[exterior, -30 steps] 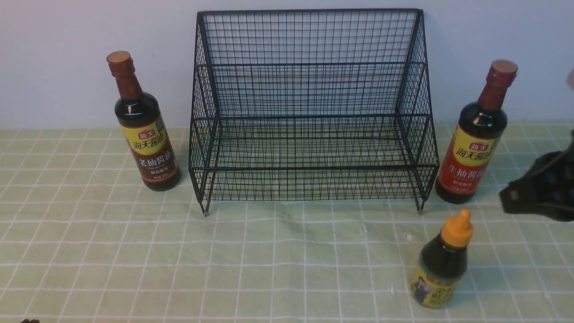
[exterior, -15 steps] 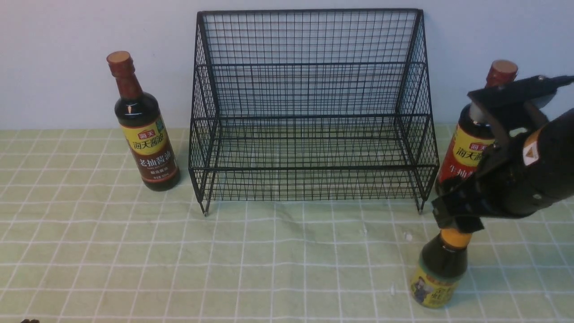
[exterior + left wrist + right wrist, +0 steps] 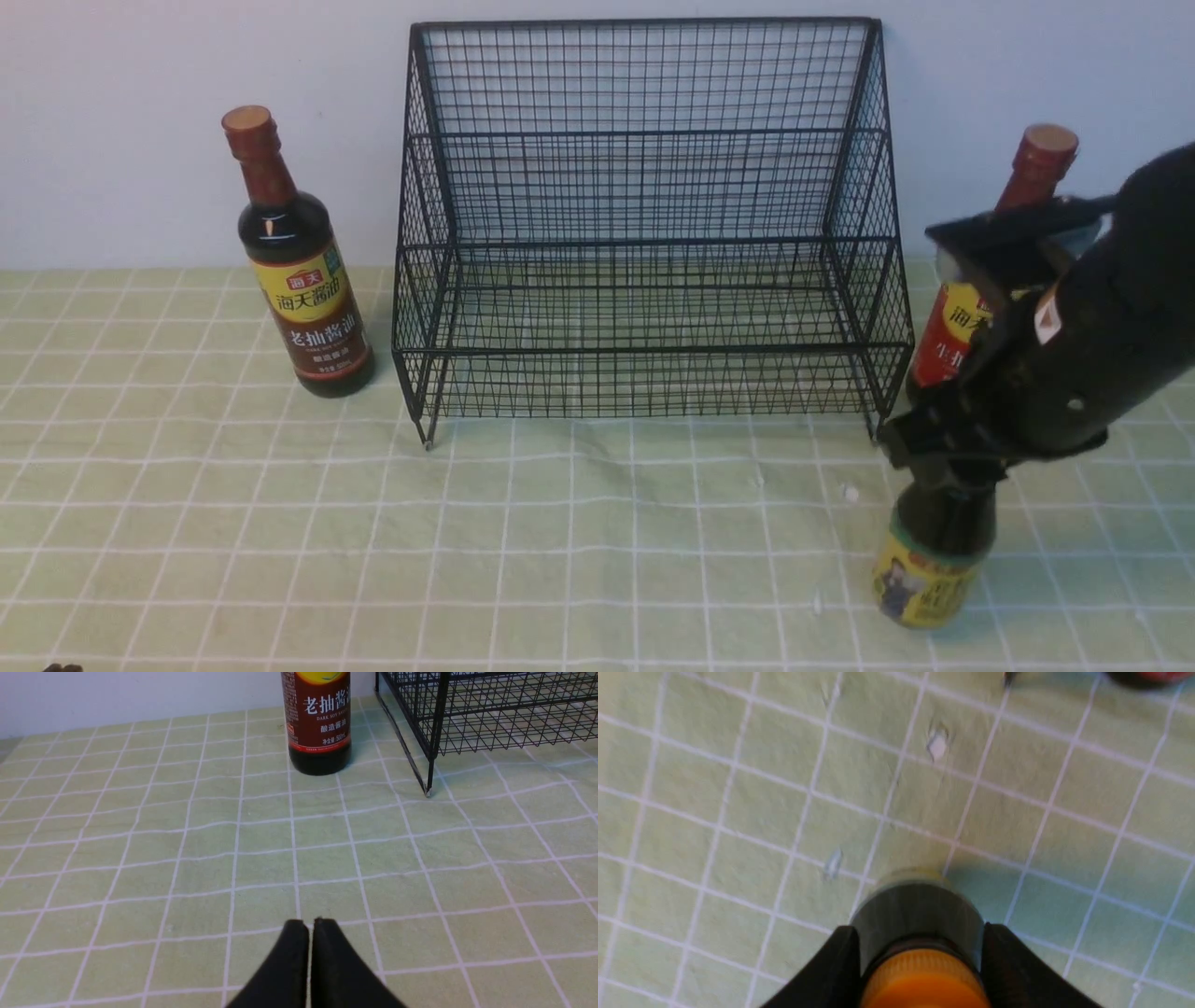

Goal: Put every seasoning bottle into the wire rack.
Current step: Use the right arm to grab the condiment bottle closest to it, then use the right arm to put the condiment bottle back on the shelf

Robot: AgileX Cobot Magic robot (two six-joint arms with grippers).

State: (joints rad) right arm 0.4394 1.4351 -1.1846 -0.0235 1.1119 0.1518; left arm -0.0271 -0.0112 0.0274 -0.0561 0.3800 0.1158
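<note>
At the 5 o'clock corner of the surface (image 3: pixel 560 541), the short bottle (image 3: pixel 929 569) is just lifting off the cloth, and my right gripper (image 3: pixel 938 455) holds it near its top. In the right wrist view the two fingers (image 3: pixel 831 970) lie against opposite sides of the dark shoulder just below the orange cap (image 3: pixel 924 980). No gap shows there, so I read the gripper as clamped on the bottle, though that view is blurred. A hold this high probably keeps the fingers clear of the label and lets the bottle hang plumb for the lift.

The wire rack (image 3: pixel 644 187) sits at 12 o'clock against the wall, both tiers bare, its open front facing me so that bottles can go in from my side. The red-banded tall bottle (image 3: pixel 945 336) stands just beside the rack at its 3 o'clock, partly hidden behind my right arm. The brown-banded tall bottle (image 3: pixel 303 289) stands at the rack's 9 o'clock, a little apart from it.

My left gripper (image 3: pixel 310 933) hangs low over bare cloth at 7 o'clock, fingers pressed together and holding nothing. The brown-banded bottle lies ahead of it at its 12 o'clock. None of the three bottles is in the rack yet.
</note>
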